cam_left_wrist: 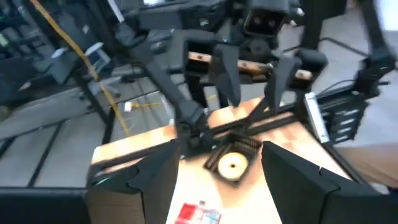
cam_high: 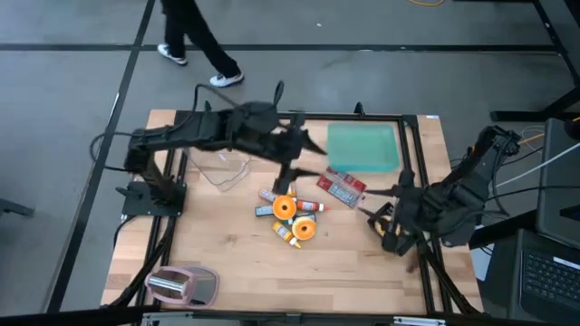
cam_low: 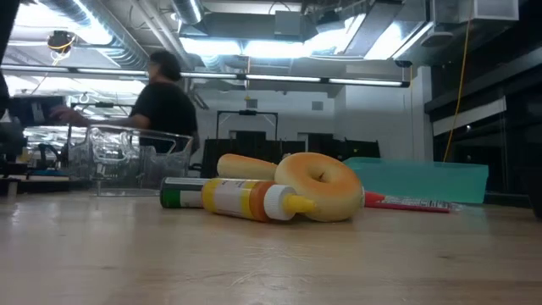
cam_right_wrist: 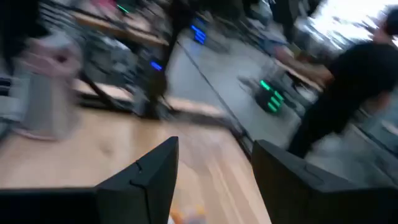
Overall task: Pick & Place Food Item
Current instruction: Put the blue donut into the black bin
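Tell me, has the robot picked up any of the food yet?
Not yet. Nothing looks moved: the donuts, the sauce bottles and the red packet all lie together in the middle of the table. The left gripper hangs open over that pile with nothing in it. The right gripper is moving quickly, open, near the right edge, empty. Grabbing an item and placing it are both left; the green tray looks empty.

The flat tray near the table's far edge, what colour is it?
The flat tray is teal green, a plain single colour. It shows best in the high view.
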Available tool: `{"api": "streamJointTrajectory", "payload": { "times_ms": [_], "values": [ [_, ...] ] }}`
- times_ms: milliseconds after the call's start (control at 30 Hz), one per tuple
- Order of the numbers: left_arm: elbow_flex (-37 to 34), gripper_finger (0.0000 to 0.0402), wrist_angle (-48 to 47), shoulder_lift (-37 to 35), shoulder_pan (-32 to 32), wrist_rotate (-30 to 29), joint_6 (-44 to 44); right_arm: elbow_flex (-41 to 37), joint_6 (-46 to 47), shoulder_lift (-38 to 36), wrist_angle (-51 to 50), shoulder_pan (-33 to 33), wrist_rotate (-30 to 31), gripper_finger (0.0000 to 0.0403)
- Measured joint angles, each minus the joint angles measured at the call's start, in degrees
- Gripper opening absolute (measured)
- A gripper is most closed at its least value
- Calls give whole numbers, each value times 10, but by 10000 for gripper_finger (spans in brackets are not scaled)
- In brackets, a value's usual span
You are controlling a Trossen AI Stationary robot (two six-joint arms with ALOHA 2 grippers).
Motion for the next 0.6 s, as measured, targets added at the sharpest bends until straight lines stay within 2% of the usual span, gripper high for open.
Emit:
{"api": "streamJointTrajectory", "payload": {
  "times_ms": [133,233,367,467,600],
  "values": [
    [-150,223,146,-78,-29,-16,-7,0,-119,-1,140,5,-135,201],
    [-288,223,259,-146,-49,-27,-8,0,-165,-1,173,5,-203,201],
    [-498,223,424,-231,-60,-76,-37,-18,-160,-2,170,-1,-207,201],
    [-646,223,549,-280,-53,-104,-77,-68,-114,-2,187,-25,-222,201],
    [-787,223,621,-310,-45,-146,-139,-169,-52,-3,288,-63,-223,201]
  ]
}}
